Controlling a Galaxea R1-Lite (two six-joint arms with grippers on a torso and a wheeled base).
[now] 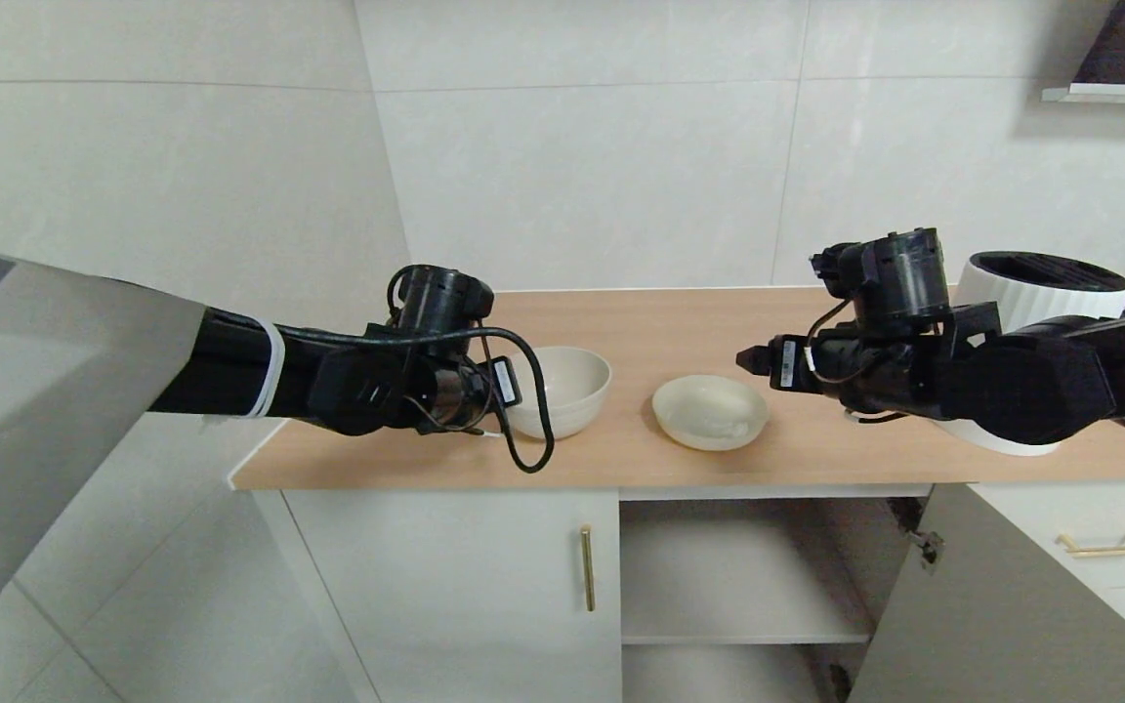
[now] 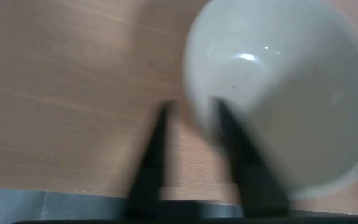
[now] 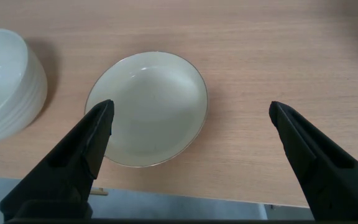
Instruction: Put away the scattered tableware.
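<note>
I'm working over the wooden counter (image 1: 816, 332), with the cupboard (image 1: 738, 605) below it standing open (presumably where things are going). The deep bowl (image 1: 567, 386) is sitting toward the counter's front, and my left gripper (image 2: 191, 107) is straddling its rim with jaws parted, not clamped. I'm judging that a thin rim pinch on a glossy bowl is risking a slip or tilt on lifting, or a shove toward the edge. The shallow dish (image 3: 148, 109) is lying near it. My right gripper (image 3: 190, 104) is hovering above with jaws spread wide, and descending off-centre could be knocking the dish into the bowl.
</note>
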